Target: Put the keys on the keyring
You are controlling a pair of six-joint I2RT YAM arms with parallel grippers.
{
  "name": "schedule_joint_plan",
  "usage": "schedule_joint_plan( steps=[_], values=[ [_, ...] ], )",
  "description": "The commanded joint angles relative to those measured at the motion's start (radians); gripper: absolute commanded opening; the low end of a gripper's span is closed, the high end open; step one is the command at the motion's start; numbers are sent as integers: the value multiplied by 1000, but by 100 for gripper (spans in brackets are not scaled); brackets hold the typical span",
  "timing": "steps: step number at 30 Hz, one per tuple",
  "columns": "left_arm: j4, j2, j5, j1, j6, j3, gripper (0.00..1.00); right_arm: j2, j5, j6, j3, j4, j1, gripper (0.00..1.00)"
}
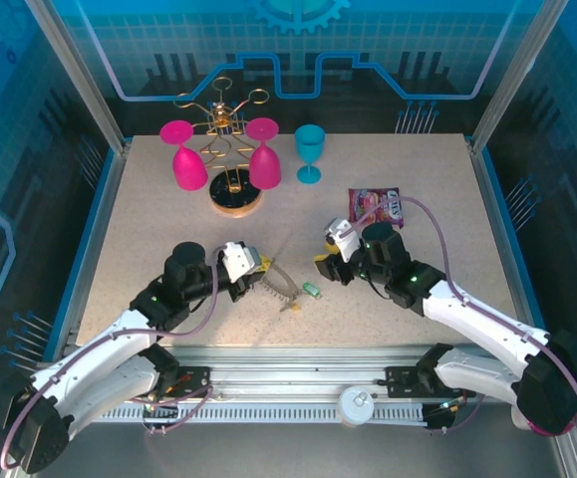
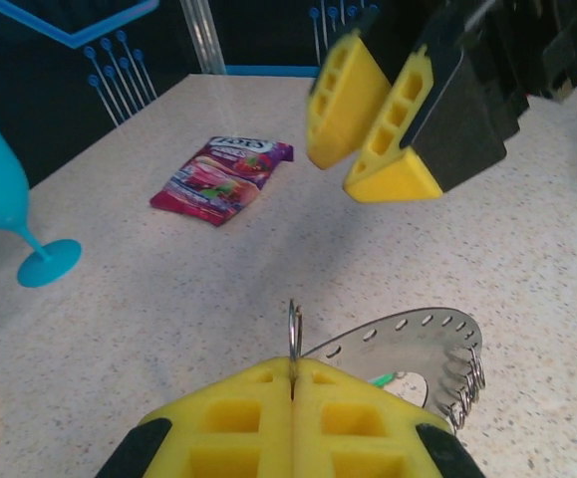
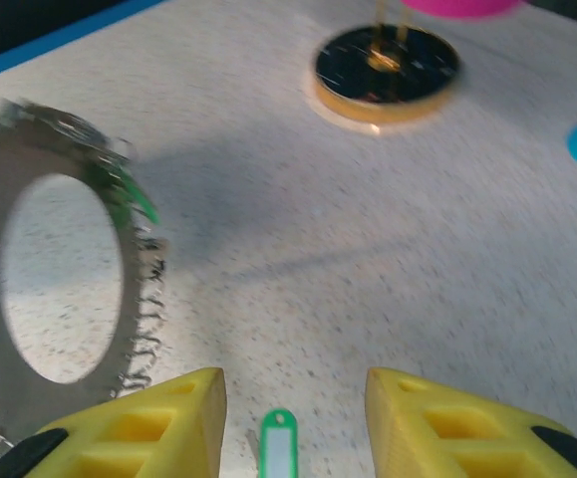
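Note:
The keyring (image 1: pixel 280 287), a grey metal ring with holes and small wire loops along its rim, stands tilted off the table at the front centre. My left gripper (image 1: pixel 253 271) is shut on it: in the left wrist view the yellow pads (image 2: pixel 238 398) pinch a thin wire loop at the edge of the keyring (image 2: pixel 408 344). A green-headed key (image 1: pixel 311 291) lies on the table just right of the ring. My right gripper (image 1: pixel 326 267) hovers over it, open. In the right wrist view the key (image 3: pixel 278 450) lies between the spread fingers of my right gripper (image 3: pixel 293 388), with the keyring (image 3: pixel 49 149) to the left. A yellowish key (image 1: pixel 290 307) lies by the ring's near edge.
A wooden-based wire rack (image 1: pixel 236 197) with two pink glasses (image 1: pixel 188 157) hung on it stands at the back. A teal glass (image 1: pixel 310 151) is beside it. A candy packet (image 1: pixel 375 205) lies behind my right gripper. Bare tabletop lies between the arms and the rack.

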Motion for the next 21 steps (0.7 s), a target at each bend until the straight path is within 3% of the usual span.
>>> schedule_joint_plan(
  steps=[1, 4, 10, 16, 21],
  values=[
    [52, -29, -24, -6, -27, -1, 0, -18, 142, 136, -8, -40, -9, 43],
    [45, -39, -63, -6, -72, 7, 0, 28, 159, 162, 43, -200, -6, 44],
    [-126, -85, -112, -7, -87, 65, 0, 236, 83, 216, 157, -453, -2, 41],
    [-354, -106, -183, -3, -49, 124, 0, 419, 20, 236, 211, -451, 51, 43],
    [-344, -106, -184, -3, -60, 115, 0, 508, 5, 367, 253, -452, 50, 39]
  ],
)
